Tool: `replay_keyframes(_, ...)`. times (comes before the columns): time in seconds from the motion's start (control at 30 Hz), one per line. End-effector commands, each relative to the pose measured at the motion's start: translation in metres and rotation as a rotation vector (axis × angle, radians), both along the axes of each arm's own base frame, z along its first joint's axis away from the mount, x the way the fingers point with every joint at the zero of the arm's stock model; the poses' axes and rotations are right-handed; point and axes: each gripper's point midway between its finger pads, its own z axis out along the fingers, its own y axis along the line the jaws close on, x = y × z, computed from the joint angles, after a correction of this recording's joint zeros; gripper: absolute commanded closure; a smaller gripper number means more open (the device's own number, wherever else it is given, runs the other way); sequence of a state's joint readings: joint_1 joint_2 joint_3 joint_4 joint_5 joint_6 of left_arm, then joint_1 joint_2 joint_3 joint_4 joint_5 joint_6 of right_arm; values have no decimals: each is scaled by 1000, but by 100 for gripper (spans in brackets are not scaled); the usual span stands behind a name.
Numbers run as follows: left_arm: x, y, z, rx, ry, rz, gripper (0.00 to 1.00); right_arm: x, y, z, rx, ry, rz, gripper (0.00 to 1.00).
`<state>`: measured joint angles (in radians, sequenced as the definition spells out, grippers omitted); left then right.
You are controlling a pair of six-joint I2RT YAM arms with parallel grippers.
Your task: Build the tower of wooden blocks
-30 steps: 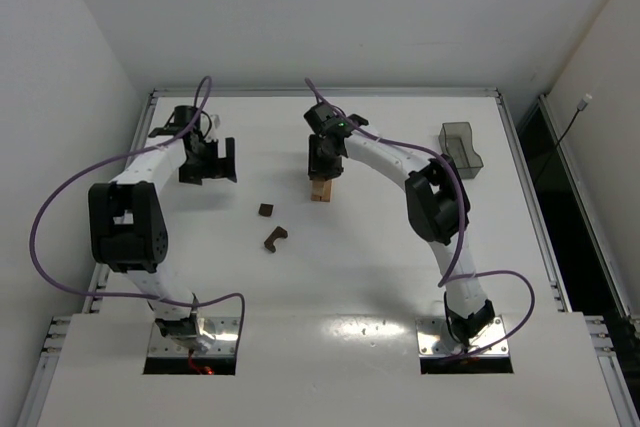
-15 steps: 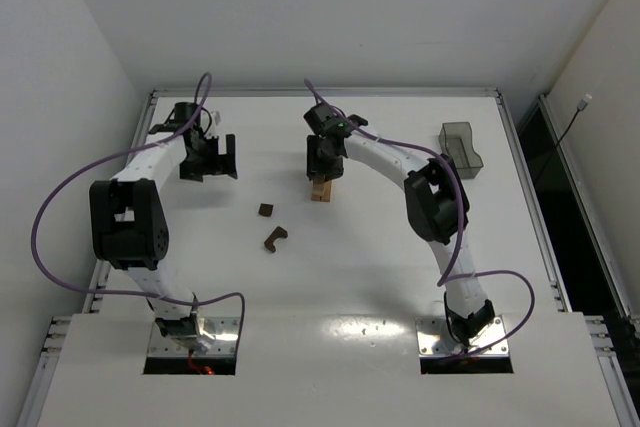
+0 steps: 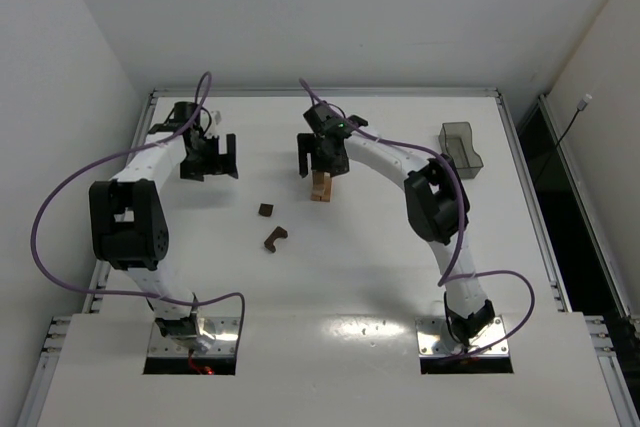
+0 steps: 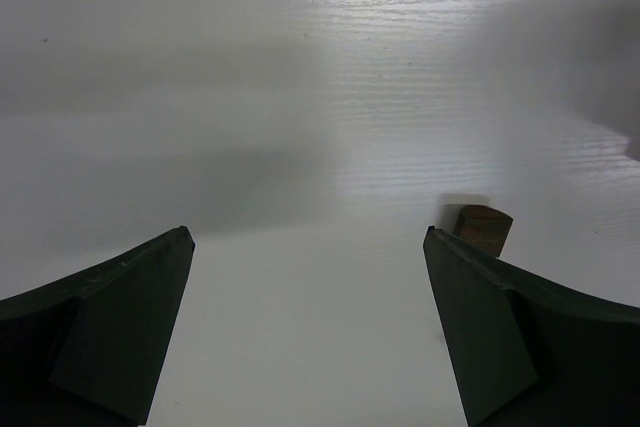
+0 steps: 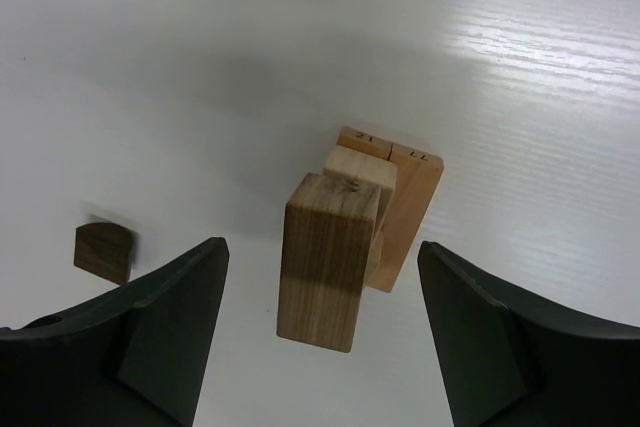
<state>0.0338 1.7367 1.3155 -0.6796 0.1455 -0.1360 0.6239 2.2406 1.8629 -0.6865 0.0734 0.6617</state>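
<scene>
The wood block tower [image 3: 320, 188] stands mid-table at the back: light tan blocks [image 5: 404, 209] at the bottom and an upright tan bar with a darker band [image 5: 325, 259] on top. My right gripper [image 3: 321, 165] [image 5: 320, 249] hangs open over it, its fingers well apart from the bar on either side. A dark brown block [image 3: 265, 211] [image 5: 103, 251] and a dark notched piece [image 3: 275, 238] lie loose on the table to the tower's front left. At the back left my left gripper [image 3: 208, 168] [image 4: 307, 237] is open and empty, with a small brown block [image 4: 483, 228] beyond its right finger.
A dark translucent bin [image 3: 461, 146] sits at the back right. The right arm's purple cable [image 3: 400, 147] arcs above its forearm. The table's raised rim [image 3: 320, 93] runs along the back.
My right gripper has opened wide and let go of the tower's top bar, which stays standing. The left arm has not moved.
</scene>
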Motion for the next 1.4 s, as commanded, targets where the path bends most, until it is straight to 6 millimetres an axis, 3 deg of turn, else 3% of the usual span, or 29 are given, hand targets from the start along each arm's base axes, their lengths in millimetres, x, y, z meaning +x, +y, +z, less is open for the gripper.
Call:
replay_keyframes(0.0, 0, -13, 29, -28, -83, -46, 0, 17, -1, 44, 22, -147, 47, 25)
replay_keyframes(0.07, -6, -18, 35, -24, -109, -69, 0, 15, -6, 50, 5, -180, 73, 25)
replay_keyframes(0.1, -9, -23, 37, -32, -112, -83, 0, 13, -8, 67, 17, -215, 85, 25)
replay_keyframes(0.13, -16, -27, 33, -29, -101, -103, 0, 9, -16, 66, -9, -226, 98, 25)
replay_keyframes(0.27, -53, -69, 29, -14, -73, -269, 0, -4, -39, 99, -45, -330, 133, 24)
replay_keyframes(0.3, -65, -74, 27, -7, -51, -307, 0, -11, -45, 99, -59, -331, 151, 23)
replay_keyframes(0.33, -75, -81, 31, -2, -58, -344, 0, -12, -54, 119, -57, -373, 157, 21)
replay_keyframes(0.47, -112, -106, 23, -3, -8, -496, 0, -12, -86, 155, -155, -489, 220, 21)
replay_keyframes(0.57, -121, -118, 21, 22, -10, -561, 0, -11, -115, 161, -233, -533, 190, 21)
replay_keyframes(0.6, -125, -120, 17, 23, 1, -572, 2, -11, -132, 164, -277, -553, 169, 21)
replay_keyframes(0.67, -129, -121, 11, 35, 20, -583, 7, -12, -149, 163, -312, -550, 129, 27)
replay_keyframes(0.7, -133, -123, 8, 57, 27, -598, 11, -15, -161, 152, -335, -526, 126, 29)
replay_keyframes(0.77, -134, -124, 3, 68, 44, -608, 15, -18, -178, 157, -339, -531, 90, 29)
replay_keyframes(0.97, -142, -136, -7, 66, 72, -636, 26, -22, -202, 151, -341, -517, 39, 29)
replay_keyframes(1.03, -141, -137, -13, 65, 93, -627, 35, -23, -207, 150, -337, -513, 33, 29)
replay_keyframes(1.1, -141, -137, -23, 66, 123, -618, 38, -22, -216, 148, -339, -500, 18, 29)
replay_keyframes(1.23, -142, -137, -39, 74, 175, -618, 43, -21, -220, 147, -319, -492, 4, 29)
replay_keyframes(1.37, -135, -140, -43, 76, 186, -618, 55, -20, -228, 145, -311, -477, -7, 29)
